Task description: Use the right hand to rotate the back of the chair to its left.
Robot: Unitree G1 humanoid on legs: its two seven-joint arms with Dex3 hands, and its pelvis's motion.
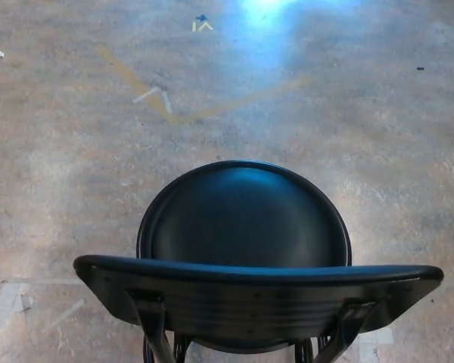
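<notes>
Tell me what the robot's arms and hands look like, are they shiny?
I can't say, because no arm or robot hand shows in this head view. All that appears is the black chair with a round glossy seat and its curved black backrest, standing on the mottled brown concrete floor with faded yellow tape lines.

Chair [246, 227] legs cut off below.
</notes>
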